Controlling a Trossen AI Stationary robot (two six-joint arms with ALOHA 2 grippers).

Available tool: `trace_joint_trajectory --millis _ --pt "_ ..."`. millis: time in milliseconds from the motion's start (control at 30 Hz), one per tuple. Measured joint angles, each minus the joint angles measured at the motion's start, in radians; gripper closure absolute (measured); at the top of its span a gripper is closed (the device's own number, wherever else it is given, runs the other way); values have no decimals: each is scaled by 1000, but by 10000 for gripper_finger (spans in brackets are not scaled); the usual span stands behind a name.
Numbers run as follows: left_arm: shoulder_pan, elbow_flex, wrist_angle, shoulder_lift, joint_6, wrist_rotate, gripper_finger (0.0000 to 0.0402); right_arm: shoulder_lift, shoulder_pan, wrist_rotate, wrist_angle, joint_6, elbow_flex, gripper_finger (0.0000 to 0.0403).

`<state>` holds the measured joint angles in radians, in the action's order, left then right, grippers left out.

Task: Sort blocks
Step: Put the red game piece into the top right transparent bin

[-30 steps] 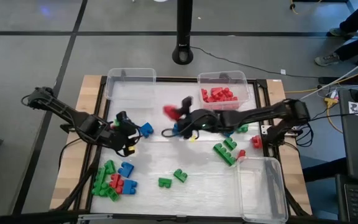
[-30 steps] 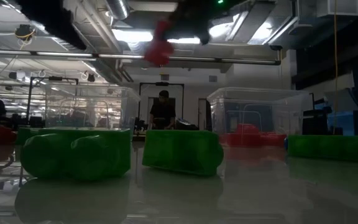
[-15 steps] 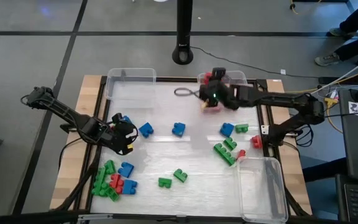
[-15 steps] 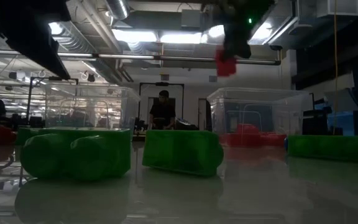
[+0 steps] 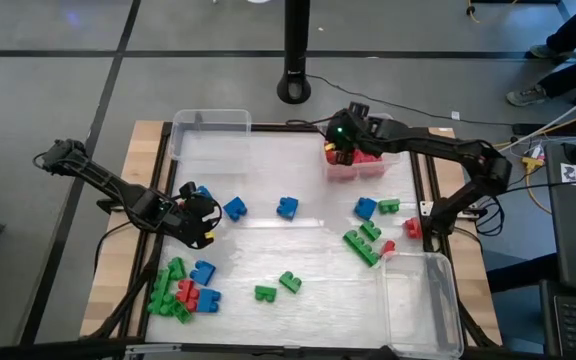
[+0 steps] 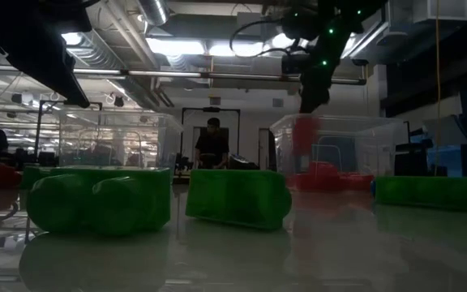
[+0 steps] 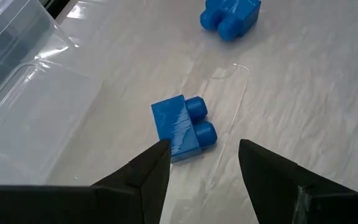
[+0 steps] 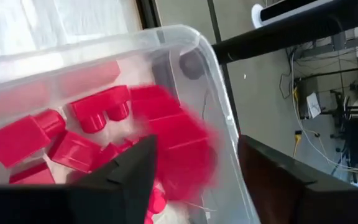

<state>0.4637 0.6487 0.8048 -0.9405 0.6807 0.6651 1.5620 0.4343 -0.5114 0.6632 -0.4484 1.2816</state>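
- Where the right gripper hangs over the clear bin, fingers apart, a blurred red block is loose above the red blocks.
- Left gripper, fingers spread and empty, sits just short of a blue block.

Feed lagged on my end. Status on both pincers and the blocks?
Right pincer open over the red bin, red block dropping in. Left pincer open, empty, above a blue block. Nothing in the way.
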Motion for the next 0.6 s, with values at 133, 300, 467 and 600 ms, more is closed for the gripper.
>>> trace_joint_trajectory --millis 133,300,467,600 --pt "0 0 1 0 0 0 221 1 -2 13 4 0 0 125" --pt "0 0 15 0 9 0 221 -16 -7 57 32 0 0 87" --pt "-8 4 156 0 83 -22 221 -62 -83 35 23 -12 0 78" --pt "-39 19 318 0 200 -80 221 -98 -183 0 -27 -49 0 81"
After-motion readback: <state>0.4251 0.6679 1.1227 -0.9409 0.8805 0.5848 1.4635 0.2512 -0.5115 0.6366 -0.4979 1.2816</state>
